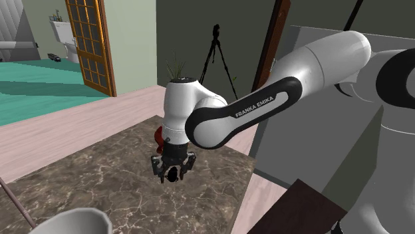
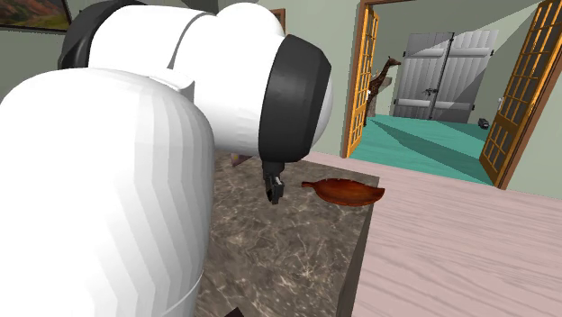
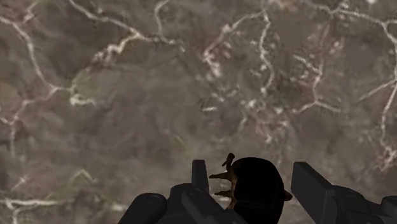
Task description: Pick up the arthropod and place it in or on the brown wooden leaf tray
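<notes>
You are holding the arthropod [image 3: 257, 188] in the gripper [image 1: 172, 170]. The jaws are standing wide apart around its dark, rounded body, with the fingers [image 3: 310, 184] pressing each flank and brownish legs poking out on one side. It is hanging above the veined marble table [image 3: 159, 95], apparently clear of it.

The coming move is turning on where the leaf tray [image 2: 349, 192] is sitting. In the second exterior view it is lying near the gripper, at about 3 o'clock from it. Its long axis is running 9 to 3, with the stem end pointing back toward the gripper. The shoulder view is giving you a red sliver of it at 11 o'clock from the gripper, tucked behind the arm. The wrist view is showing you the grip itself, with marble beneath.
</notes>
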Controlling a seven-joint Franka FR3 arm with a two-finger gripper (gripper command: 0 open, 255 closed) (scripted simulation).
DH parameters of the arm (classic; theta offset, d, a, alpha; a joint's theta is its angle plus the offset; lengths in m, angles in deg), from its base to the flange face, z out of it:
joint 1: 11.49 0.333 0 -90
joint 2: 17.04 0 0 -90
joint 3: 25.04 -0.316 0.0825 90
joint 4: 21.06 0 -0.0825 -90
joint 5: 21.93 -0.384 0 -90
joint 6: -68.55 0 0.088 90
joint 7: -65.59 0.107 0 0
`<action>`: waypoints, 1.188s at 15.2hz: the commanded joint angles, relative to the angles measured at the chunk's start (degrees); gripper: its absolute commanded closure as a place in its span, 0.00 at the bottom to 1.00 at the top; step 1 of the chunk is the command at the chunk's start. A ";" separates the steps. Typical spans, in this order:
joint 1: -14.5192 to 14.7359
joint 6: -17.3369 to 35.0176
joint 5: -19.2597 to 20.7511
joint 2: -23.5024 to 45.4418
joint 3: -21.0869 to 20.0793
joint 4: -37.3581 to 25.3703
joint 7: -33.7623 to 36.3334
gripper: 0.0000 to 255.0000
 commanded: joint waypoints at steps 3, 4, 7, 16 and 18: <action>0.00 0.00 0.00 0.00 0.00 0.00 0.00 1.00; 0.01 -0.02 0.00 0.00 0.00 -0.02 0.01 1.00; 0.05 -0.02 0.07 0.13 0.03 -0.14 0.03 1.00; -0.68 -4.51 -1.87 -2.67 -0.87 -2.23 -1.00 1.00; -0.83 -5.84 -2.34 -3.34 -1.07 -2.99 -1.24 1.00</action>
